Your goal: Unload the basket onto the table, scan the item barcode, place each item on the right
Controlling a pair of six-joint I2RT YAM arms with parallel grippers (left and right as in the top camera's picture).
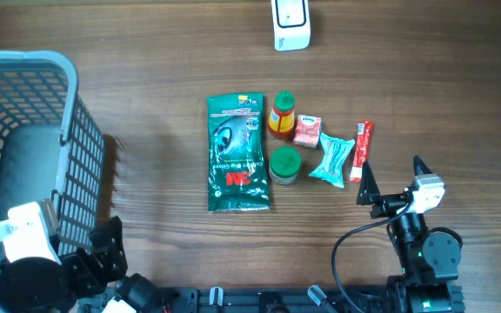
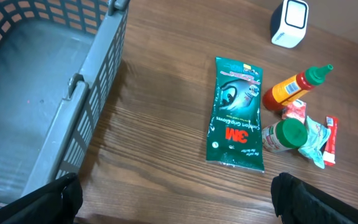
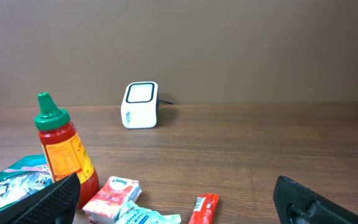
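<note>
Jaws gaping empty on both arms, 6 items [image 1: 284,163] lying clustered
The left gripper [image 2: 176,199] is hovering by the basket [image 1: 24,59], the right gripper [image 1: 394,178] beside the red stick [image 1: 364,148]; the scanner [image 1: 291,23] is standing well beyond the items.

Both arms black. Right arm [image 1: 424,252]: white camera block [image 1: 428,189] at wrist, black cable [image 1: 335,254] looping off it; right gripper [image 1: 390,163] fingers pointed, black. Left arm [image 1: 94,261]: matching white block [image 1: 26,233].

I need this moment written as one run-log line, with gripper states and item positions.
left gripper: open, empty | right gripper: open, empty | green pack: flat on table, clear of grippers | scanner: far table edge
</note>
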